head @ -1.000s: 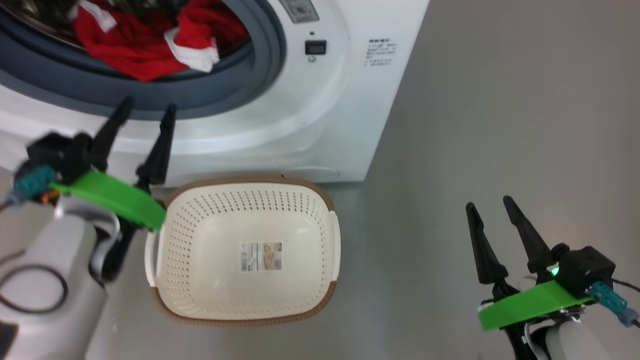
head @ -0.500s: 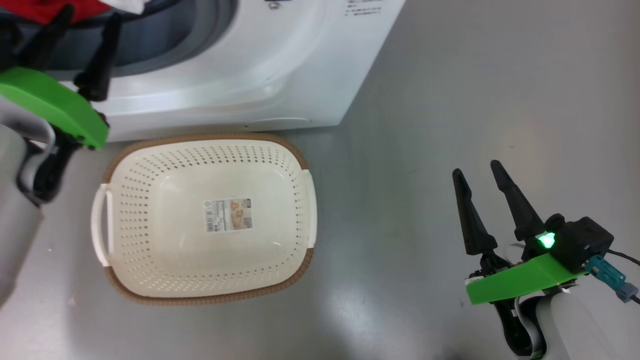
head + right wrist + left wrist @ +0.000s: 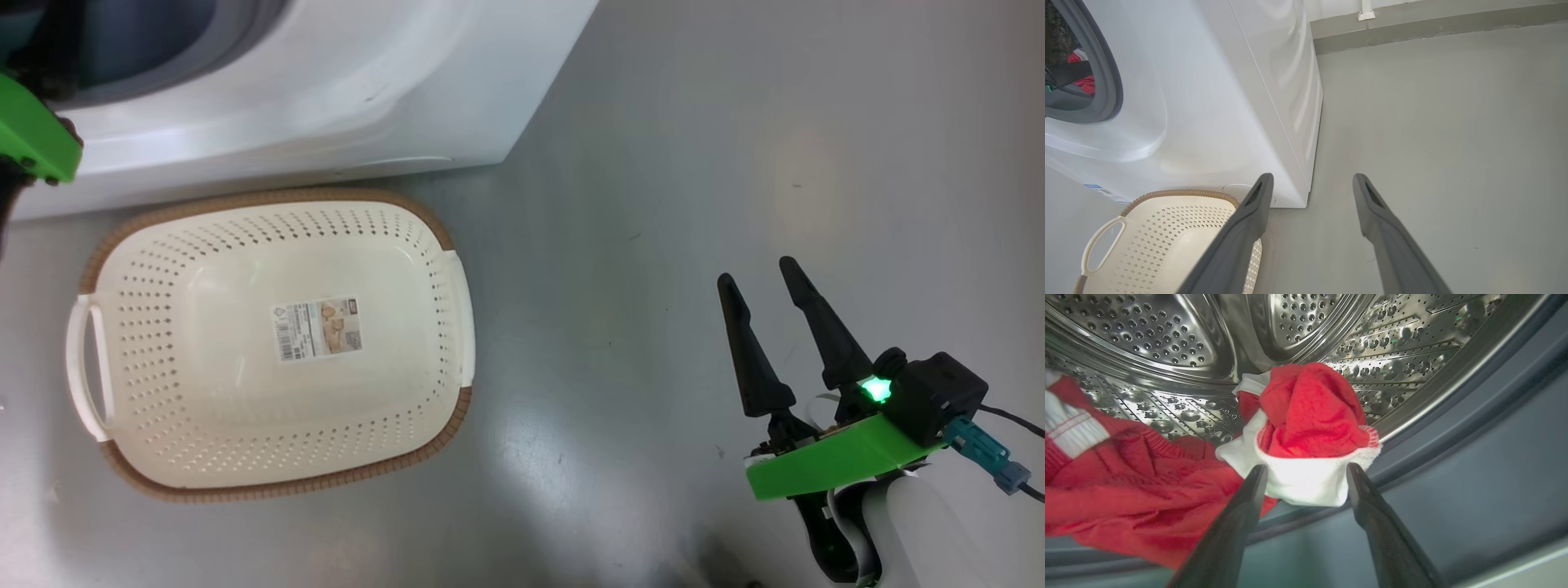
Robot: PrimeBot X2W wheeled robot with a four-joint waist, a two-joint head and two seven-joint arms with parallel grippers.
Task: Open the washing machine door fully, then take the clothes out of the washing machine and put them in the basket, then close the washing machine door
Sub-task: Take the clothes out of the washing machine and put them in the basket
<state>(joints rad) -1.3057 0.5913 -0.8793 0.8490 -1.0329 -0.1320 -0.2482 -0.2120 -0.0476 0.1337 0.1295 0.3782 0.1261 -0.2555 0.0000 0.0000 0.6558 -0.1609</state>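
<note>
Head view, compared with one second before: the whole picture had shifted, so the camera had moved, not the things. The big white front-loading washing machine [image 3: 326, 98] now sat in the upper left corner. The small cream perforated plastic basket with a brown woven-look rim [image 3: 269, 198] lay left of centre instead of mid-picture. It stood on the grey floor [image 3: 694, 122] just before the machine's base, holding nothing but the paper label [image 3: 317, 328] on its bottom. The left arm had advanced: its two fingers, earlier in front of the grey rubber ring, had passed out of this picture, leaving its green bracket [image 3: 28, 139] at the left edge.

Left wrist view: the left claw [image 3: 1306, 468] was spread wide inside the mouth of the machine, above the grey rubber ring [image 3: 1474, 428]. The bright red clothes with white trim [image 3: 1310, 412] lay on the perforated steel drum [image 3: 1147, 335]. One bundle, with a white cuff, sat between and just beyond the two fingertips. Whether they touched it could not be told. More red fabric spread to the left of the left finger.

The right claw [image 3: 755, 273] was likewise wide and held nothing. It hung over bare floor, well apart from the basket and to its right.
</note>
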